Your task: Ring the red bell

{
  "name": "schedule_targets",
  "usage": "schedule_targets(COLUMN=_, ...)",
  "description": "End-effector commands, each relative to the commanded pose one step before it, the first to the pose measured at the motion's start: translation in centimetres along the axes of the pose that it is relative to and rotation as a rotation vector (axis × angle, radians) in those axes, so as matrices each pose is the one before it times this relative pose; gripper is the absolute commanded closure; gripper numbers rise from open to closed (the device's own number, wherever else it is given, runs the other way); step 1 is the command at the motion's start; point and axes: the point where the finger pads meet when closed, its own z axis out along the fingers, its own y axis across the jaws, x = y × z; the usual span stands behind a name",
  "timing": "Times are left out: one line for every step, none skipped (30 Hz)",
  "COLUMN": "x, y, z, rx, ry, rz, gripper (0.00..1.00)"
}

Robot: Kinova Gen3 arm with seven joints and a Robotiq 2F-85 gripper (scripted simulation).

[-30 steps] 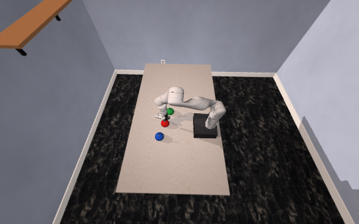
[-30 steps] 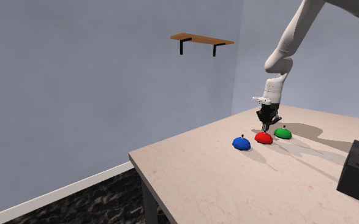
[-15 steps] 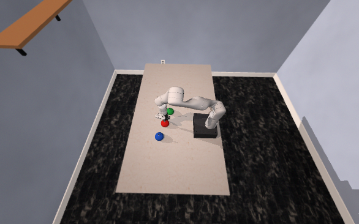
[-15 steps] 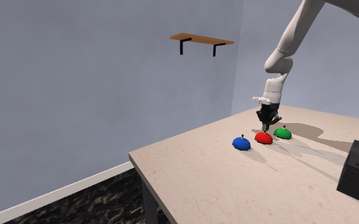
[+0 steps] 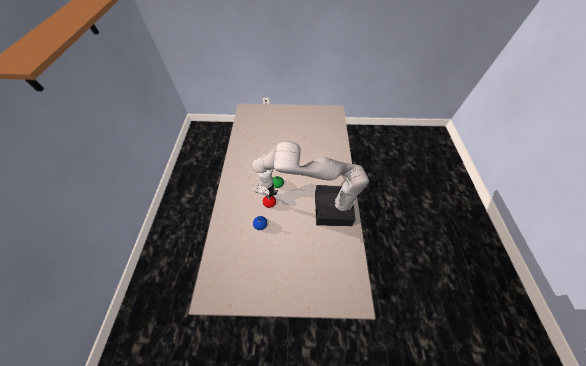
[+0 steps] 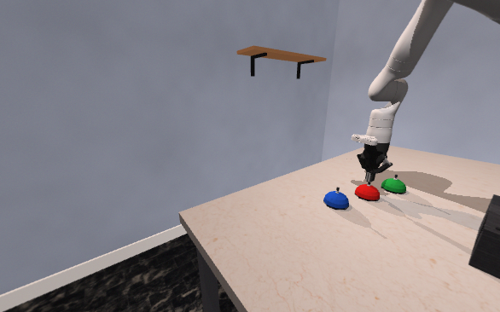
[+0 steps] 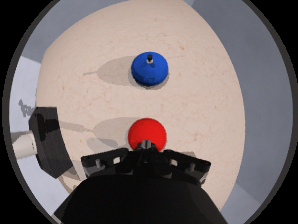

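The red bell (image 6: 367,192) sits on the table between a blue bell (image 6: 336,199) and a green bell (image 6: 393,185). My gripper (image 6: 369,178) points straight down over the red bell, fingers shut and empty. Its tips sit right at the bell's small button; I cannot tell whether they touch it. In the wrist view the red bell (image 7: 147,133) lies just beyond the shut fingertips (image 7: 147,149), which hide its button, and the blue bell (image 7: 149,68) lies farther out. From above, the red bell (image 5: 269,201) sits under the gripper (image 5: 269,193).
The arm's black base block (image 5: 335,211) stands on the table's right edge. The green bell (image 5: 278,182) lies close behind the gripper and the blue bell (image 5: 259,223) in front. A wooden shelf (image 6: 281,54) hangs on the wall.
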Motion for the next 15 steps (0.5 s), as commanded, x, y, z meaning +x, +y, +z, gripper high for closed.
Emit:
schedule_targets(x=-0.062, y=0.004, z=-0.293, rx=-0.00079, ry=-0.00085, rz=0.00051, gripper=1.00)
schedule_targets(x=0.000, y=0.001, z=-0.153, rx=0.00000, ry=0.00000, rz=-0.00001, gripper=1.00)
schedule_targets(x=0.000, y=0.000, z=-0.173, rx=0.00000, ry=0.00000, rz=0.00000, gripper=1.00)
schedule_targets(x=0.000, y=0.000, z=-0.192, rx=0.00000, ry=0.00000, rz=0.00000, gripper=1.00)
schedule_targets(x=0.000, y=0.000, z=-0.210, rx=0.00000, ry=0.00000, rz=-0.00001, gripper=1.00)
schedule_targets(x=0.000, y=-0.001, z=-0.227, rx=0.00001, ry=0.00000, rz=0.00001, gripper=1.00)
schedule_targets(x=0.000, y=0.001, z=-0.242, rx=-0.00001, ry=0.00000, rz=-0.00001, gripper=1.00)
schedule_targets(x=0.000, y=-0.001, z=-0.256, rx=0.00001, ry=0.00000, rz=0.00001, gripper=1.00)
schedule_targets(x=0.000, y=0.001, z=-0.266, rx=-0.00001, ry=0.00000, rz=-0.00001, gripper=1.00)
schedule_targets(x=0.000, y=-0.001, z=-0.276, rx=0.00000, ry=0.00000, rz=0.00001, gripper=1.00)
schedule_targets(x=0.000, y=0.000, z=-0.283, rx=0.00000, ry=0.00000, rz=-0.00001, gripper=1.00)
schedule_targets(x=0.000, y=0.000, z=-0.288, rx=0.00000, ry=0.00000, rz=0.00000, gripper=1.00)
schedule_targets(x=0.000, y=0.000, z=-0.291, rx=0.00000, ry=0.00000, rz=0.00000, gripper=1.00)
schedule_targets(x=0.000, y=0.000, z=0.000, rx=0.00000, ry=0.00000, rz=0.00000, gripper=1.00)
schedule_targets(x=0.000, y=0.000, z=0.000, rx=0.00000, ry=0.00000, rz=0.00000, gripper=1.00)
